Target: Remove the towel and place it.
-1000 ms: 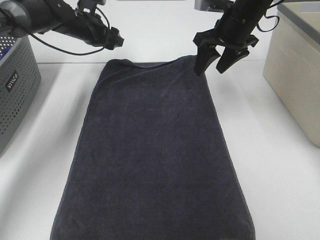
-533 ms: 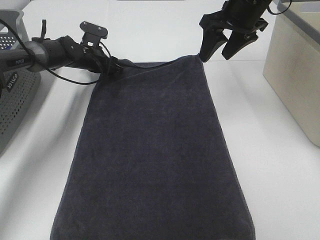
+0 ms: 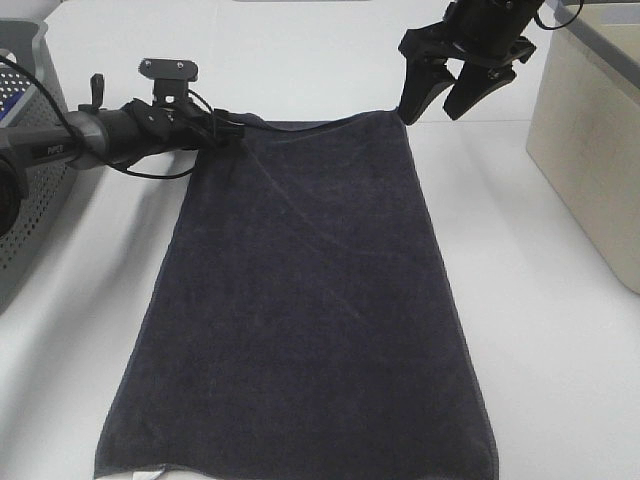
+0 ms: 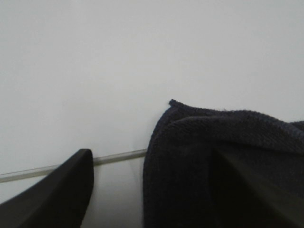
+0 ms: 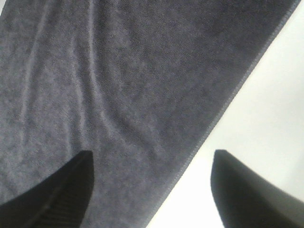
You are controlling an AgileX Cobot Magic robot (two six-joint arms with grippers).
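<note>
The towel (image 3: 310,300) is a large dark charcoal-navy rectangle lying flat on the white table (image 3: 540,330), long side running away from me. A small white tag (image 3: 150,474) peeks out at its near left corner. My left gripper (image 3: 228,130) lies low at the far left corner. In the left wrist view the left gripper (image 4: 149,154) is open, with the bunched towel corner (image 4: 213,137) between the jaws, against one finger (image 4: 251,190). My right gripper (image 3: 430,112) hangs open well above the far right corner; the right wrist view (image 5: 149,154) shows the towel's hemmed edge (image 5: 223,109) below it.
A grey perforated basket (image 3: 25,200) stands at the left edge of the table. A beige bin (image 3: 590,150) stands at the right. Bare white table surrounds the towel on both sides and beyond its far edge.
The left arm dropped from above the table to the towel's far left corner. The right gripper rose slightly. The towel slid away from me, baring its near edge and tag; diagonal creases appeared.
</note>
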